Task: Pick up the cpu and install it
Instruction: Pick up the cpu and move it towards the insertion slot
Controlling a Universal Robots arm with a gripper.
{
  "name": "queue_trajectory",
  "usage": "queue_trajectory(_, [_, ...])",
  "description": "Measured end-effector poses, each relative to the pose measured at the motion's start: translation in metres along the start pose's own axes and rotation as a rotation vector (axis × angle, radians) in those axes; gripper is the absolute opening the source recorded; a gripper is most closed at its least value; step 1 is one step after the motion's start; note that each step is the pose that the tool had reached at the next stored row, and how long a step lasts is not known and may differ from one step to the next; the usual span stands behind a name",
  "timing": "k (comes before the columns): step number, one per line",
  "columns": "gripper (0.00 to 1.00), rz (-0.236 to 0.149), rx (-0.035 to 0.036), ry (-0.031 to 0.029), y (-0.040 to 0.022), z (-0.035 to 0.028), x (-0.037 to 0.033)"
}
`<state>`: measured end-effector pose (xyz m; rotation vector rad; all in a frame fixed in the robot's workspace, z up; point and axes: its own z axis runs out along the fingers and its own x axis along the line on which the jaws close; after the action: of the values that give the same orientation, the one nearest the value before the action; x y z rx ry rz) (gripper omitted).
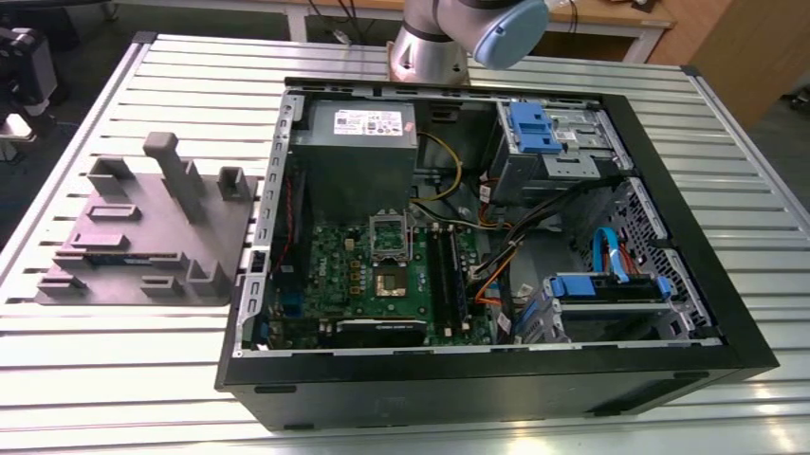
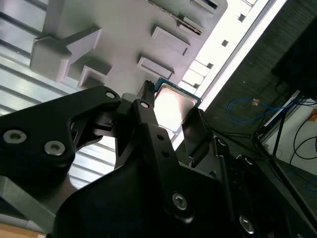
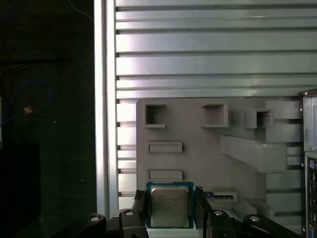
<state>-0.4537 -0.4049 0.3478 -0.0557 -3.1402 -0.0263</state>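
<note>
cpu (image 2: 173,106) gripped between fingers (image 2: 151,129), at grey fixture (image 2: 129,39)

cpu (image 3: 169,207): silvery metal lid, smooth, soft sheen, catches glare in the second wrist view; thin green edge, matt. fingers (image 3: 200,210): black, matt, smooth; screw heads (image 2: 179,200) shiny metal. Fixture block (image 1: 139,237): grey plastic, matt, slightly grainy. worktop (image 1: 127,379): ribbed bare aluminium, satin, bright reflections. PC case (image 1: 506,384): black painted sheet metal outside, matt; bare grey steel inside. Drive latches (image 1: 529,123): blue plastic, slight gloss.
</note>
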Motion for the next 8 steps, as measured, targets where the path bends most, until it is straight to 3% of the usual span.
queue_trajectory(8, [0.47,0.0,-0.0001,-0.0001,0.0002,-0.0119,0.0])
